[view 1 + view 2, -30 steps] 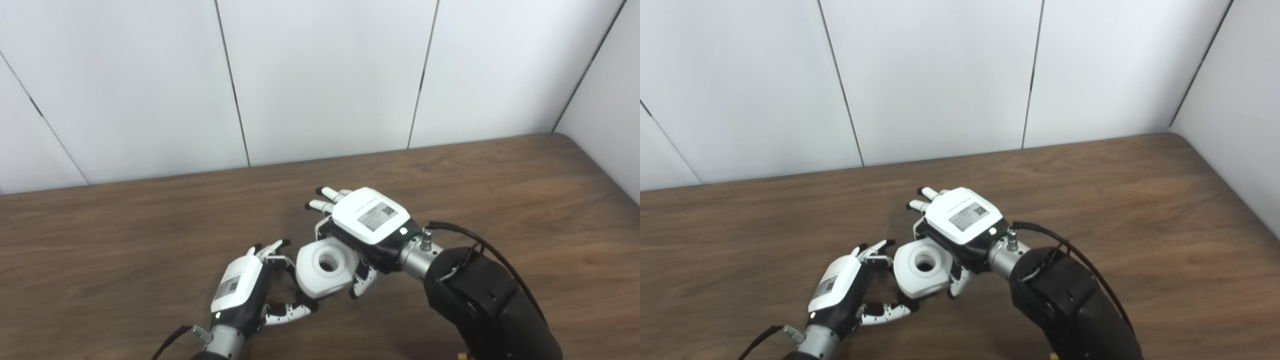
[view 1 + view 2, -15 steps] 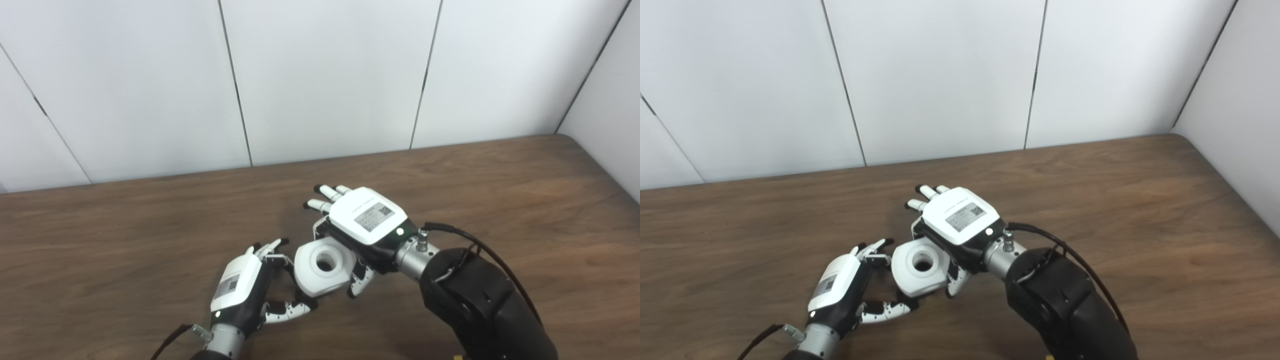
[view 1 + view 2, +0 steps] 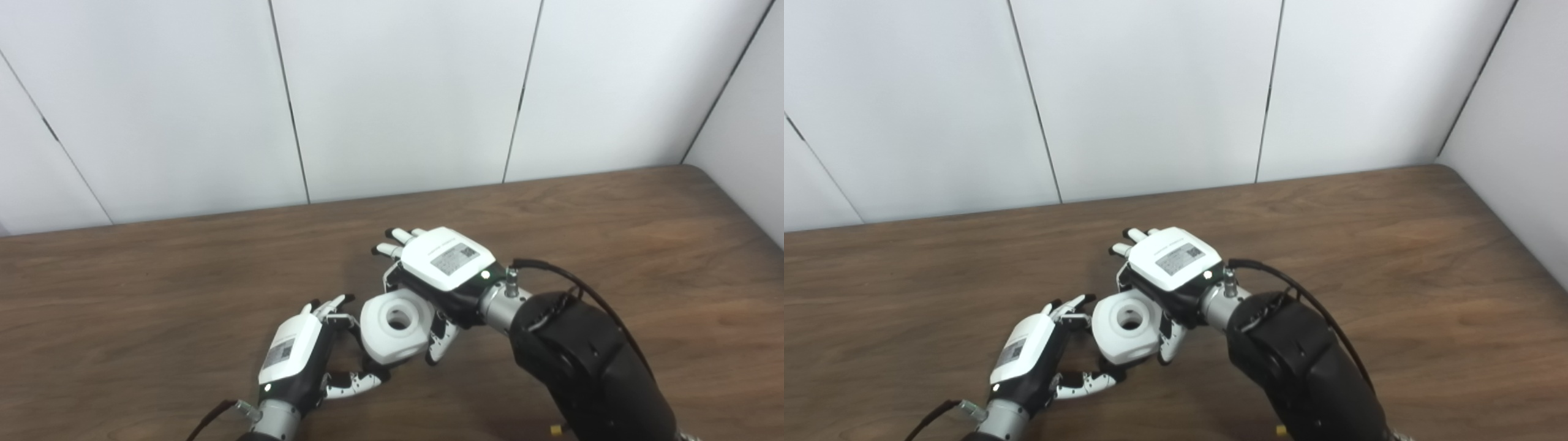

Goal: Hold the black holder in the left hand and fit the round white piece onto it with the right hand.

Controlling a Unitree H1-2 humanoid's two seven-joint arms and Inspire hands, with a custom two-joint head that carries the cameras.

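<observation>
While R hand [image 3: 445,269] fingers clamp white piece [image 3: 396,326], L hand [image 3: 293,355] fingers hold the black holder under it.

My feed bright and even, soft diffuse light from above, faint shadow on the table [image 3: 184,275] under the hands, mild sheen on the wood, white wall panels [image 3: 398,92] near overexposed, focus slightly soft, lines bowing at edges

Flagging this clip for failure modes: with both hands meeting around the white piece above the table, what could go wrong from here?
1. The black holder is hidden behind the white piece, so alignment can't be checked; pressing on could jam it.
2. The right hand grips the piece only at its edge, some fingers extended; a push may twist it free.
3. The left hand looks loosely curled; a slip would drop the parts onto the table.
</observation>
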